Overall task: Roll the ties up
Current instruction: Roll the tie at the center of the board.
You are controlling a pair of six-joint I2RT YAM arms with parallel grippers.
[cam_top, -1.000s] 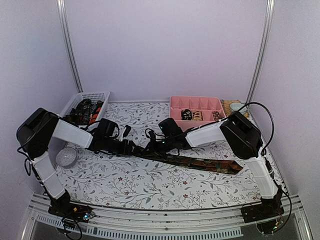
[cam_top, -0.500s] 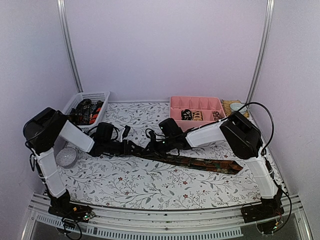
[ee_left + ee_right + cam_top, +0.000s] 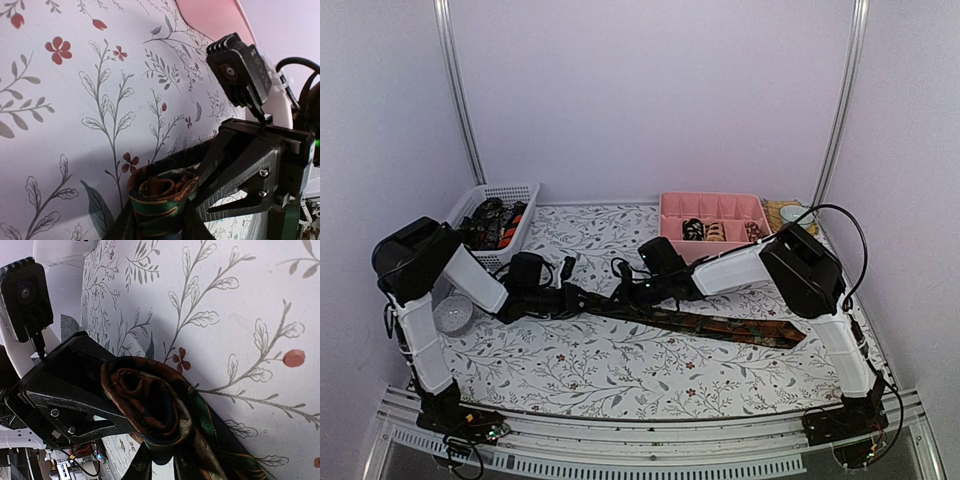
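Observation:
A dark brown patterned tie [image 3: 730, 328] lies across the floral tabletop, its left end wound into a small coil [image 3: 608, 300]. Both grippers meet at that coil. In the left wrist view my left gripper [image 3: 159, 220] is shut on the coil [image 3: 160, 192], a finger on each side. The right gripper [image 3: 250, 165] presses in from the right. In the right wrist view my right gripper [image 3: 172, 460] is shut on the same coil [image 3: 155, 405], opposite the left gripper [image 3: 65, 400]. The tie's flat tail runs right to its pointed end [image 3: 795, 335].
A white mesh basket [image 3: 525, 190] at the back left holds more loose ties [image 3: 495, 225]. A pink compartment tray [image 3: 665, 215] at the back right holds rolled ties [image 3: 705, 230]. A round clear object [image 3: 452, 315] sits by the left arm. Enclosure walls stand at the back, left and right.
My left gripper's jaws have closed in on the coil, and the left arm's elbow has swung toward the middle. The right arm and the tie's tail have stayed put.

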